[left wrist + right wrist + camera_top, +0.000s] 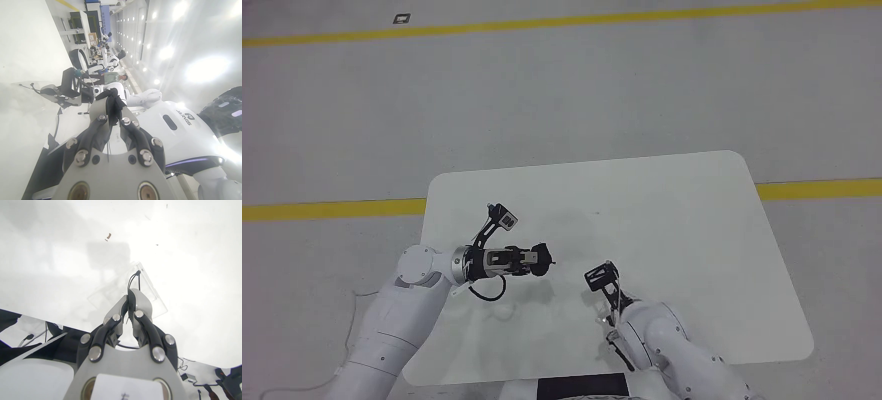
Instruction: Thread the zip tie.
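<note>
Ceiling lights point(166, 54) flare brightly; soft shadows lie on the white table point(198, 266).

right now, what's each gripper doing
left gripper: shut on a thin black strand
right gripper: shut on the zip tie

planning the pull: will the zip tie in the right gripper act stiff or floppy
Likely springy, not limp: the zip tie holds an arched loop past the right gripper. Probably very light, being so thin. The clear plate it seems threaded through may shift if tugged.

The thin black zip tie point(139, 280) loops narrowly above the right end effector point(129, 294) pinching it.
</note>
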`<state>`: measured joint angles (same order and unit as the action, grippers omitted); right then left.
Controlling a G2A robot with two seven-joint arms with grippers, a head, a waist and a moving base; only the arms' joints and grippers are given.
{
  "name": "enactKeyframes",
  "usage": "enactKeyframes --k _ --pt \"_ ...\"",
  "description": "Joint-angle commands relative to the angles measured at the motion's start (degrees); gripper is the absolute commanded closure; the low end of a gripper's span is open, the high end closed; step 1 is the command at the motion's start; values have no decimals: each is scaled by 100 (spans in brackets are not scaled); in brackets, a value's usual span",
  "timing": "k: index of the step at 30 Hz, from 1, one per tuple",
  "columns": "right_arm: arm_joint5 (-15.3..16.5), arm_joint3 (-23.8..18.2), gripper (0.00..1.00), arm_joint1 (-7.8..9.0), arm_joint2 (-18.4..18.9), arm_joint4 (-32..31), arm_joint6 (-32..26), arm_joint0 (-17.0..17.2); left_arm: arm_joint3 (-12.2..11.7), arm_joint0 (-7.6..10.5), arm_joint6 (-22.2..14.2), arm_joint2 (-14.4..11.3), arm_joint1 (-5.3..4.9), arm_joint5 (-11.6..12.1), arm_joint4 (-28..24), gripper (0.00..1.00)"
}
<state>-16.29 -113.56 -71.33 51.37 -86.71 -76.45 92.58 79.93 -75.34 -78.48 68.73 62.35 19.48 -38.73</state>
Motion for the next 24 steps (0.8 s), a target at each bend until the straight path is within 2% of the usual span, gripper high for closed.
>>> enactKeyframes --k 1,12,18,24 --pt "37 -17 100 1 39 33 26 34 0 0 0 0 0 0 0 100" --pt "134 28 97 -33 110 127 94 84 0 0 0 0 0 0 0 100" --pt "153 71 100 -57 119 157 111 74 0 0 0 0 0 0 0 100" --pt "175 90 95 -78 130 173 118 77 0 0 0 0 0 0 0 100"
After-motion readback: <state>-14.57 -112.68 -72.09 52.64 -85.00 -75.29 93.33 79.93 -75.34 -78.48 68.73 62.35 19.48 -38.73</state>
